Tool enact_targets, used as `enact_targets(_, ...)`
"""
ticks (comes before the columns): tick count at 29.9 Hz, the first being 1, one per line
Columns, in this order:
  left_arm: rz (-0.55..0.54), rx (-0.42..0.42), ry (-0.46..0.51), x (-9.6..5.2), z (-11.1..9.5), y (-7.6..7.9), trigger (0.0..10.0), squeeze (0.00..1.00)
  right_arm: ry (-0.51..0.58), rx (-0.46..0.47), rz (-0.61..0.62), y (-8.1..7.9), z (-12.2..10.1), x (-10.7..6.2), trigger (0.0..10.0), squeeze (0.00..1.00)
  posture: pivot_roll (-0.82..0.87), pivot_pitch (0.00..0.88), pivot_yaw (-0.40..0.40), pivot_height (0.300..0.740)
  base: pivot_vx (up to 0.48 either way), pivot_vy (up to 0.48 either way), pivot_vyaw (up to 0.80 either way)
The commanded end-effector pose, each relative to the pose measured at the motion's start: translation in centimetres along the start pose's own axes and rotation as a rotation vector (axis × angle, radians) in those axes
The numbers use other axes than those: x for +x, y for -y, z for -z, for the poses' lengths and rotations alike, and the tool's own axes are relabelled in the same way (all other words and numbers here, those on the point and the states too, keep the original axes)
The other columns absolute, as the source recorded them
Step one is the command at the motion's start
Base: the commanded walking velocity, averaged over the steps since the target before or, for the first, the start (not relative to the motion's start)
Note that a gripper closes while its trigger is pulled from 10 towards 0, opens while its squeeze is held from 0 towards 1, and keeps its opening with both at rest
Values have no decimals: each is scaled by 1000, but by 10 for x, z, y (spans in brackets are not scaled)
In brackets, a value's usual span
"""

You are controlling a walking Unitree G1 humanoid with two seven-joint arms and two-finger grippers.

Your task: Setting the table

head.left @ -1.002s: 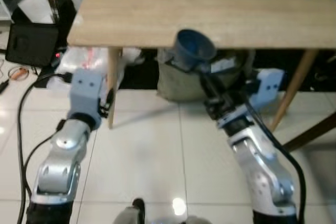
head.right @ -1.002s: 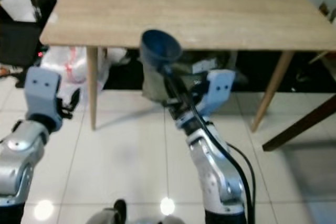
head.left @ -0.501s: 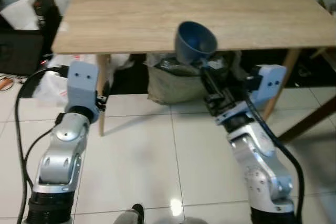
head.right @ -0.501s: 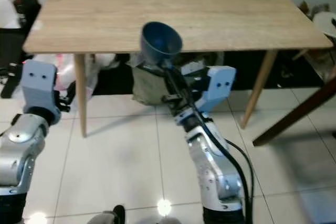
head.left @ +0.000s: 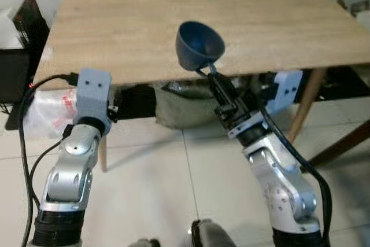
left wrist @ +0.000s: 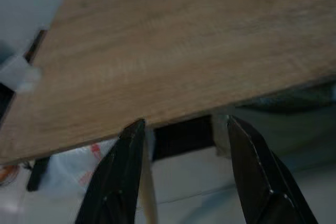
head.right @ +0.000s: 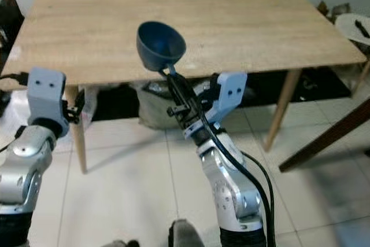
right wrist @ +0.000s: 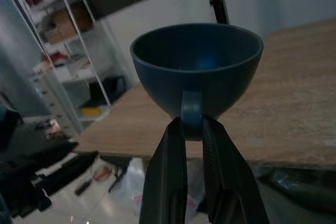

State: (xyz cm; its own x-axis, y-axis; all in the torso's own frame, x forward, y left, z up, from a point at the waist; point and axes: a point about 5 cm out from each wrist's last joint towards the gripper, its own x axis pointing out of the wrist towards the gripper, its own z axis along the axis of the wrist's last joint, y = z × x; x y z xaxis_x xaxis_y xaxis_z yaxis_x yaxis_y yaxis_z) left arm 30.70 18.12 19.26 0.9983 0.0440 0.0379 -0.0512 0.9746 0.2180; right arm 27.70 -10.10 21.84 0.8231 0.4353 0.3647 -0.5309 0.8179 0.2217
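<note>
You are holding the blue cup (head.left: pixel 199 45) by its handle, pinched between the right gripper's (right wrist: pixel 192 129) 2 fingers, over the table (head.left: pixel 127 21) edge for placing, while the left gripper (left wrist: pixel 184 145) is waiting spread below.

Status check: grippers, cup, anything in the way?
Right gripper shut on dark blue ceramic cup's handle, raised above light wooden table's near edge. Left gripper open, idle.

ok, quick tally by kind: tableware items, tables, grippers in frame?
Blue cup: 1, pinched by its handle in the right gripper, above the table's near edge
Wooden table: 1
Grippers: 2, the right one on the cup, the left gripper open at the table's near edge
Total: 4
</note>
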Motion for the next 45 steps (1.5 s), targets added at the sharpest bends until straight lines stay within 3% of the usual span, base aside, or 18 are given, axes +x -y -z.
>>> enact_targets(1, -10, 4, -14, -3, 4, -2, 10000, 333, 8, 14, -16, -2, 0, 0, 10000, 0, -78, 99, 47, 740, 458, 0, 0)
enact_targets(10, -18, 5, -8, -2, 3, -3, 10000, 337, 10, 14, -22, -2, 0, 1, 10000, 0, -75, 97, 46, 740, 458, 0, 0)
enact_targets(17, -12, 14, 72, -3, -4, -9, 10000, 361, 40, -41, 34, 4, -3, 7, 10000, 0, -74, 95, 47, 740, 461, 0, 0)
enact_targets(21, 110, -3, 148, -9, -15, -15, 10000, 353, 55, -92, 92, 11, -4, 11, 10000, 0, -68, 94, 46, 740, 461, 0, 0)
enact_targets(23, 230, -49, 161, -14, -23, -19, 10000, 357, 55, -130, 123, 18, -5, 13, 10000, 0, -60, 94, 44, 740, 461, 0, 0)
enact_targets(26, 291, -66, 165, -16, -27, -21, 10000, 353, 54, -149, 140, 22, -6, 14, 10000, 0, -57, 93, 44, 740, 461, 0, 0)
enact_targets(29, 442, -75, 170, -23, -34, -24, 10000, 349, 49, -215, 169, 32, -8, 16, 10000, 0, -55, 92, 45, 740, 461, 0, 0)
enact_targets(32, 518, -97, 160, -26, -36, -22, 10000, 341, 43, -247, 188, 37, -8, 19, 10000, 0, -53, 90, 46, 740, 463, 0, 0)
enact_targets(40, 608, -108, 150, -30, -35, -10, 10000, 333, 32, -327, 210, 40, -5, 27, 10000, 0, -53, 89, 49, 740, 463, 0, 0)
enact_targets(45, 640, -128, 120, -31, -31, -3, 10000, 314, -18, -251, 131, 35, 8, 27, 10000, 0, -50, 87, 50, 740, 407, 0, 0)
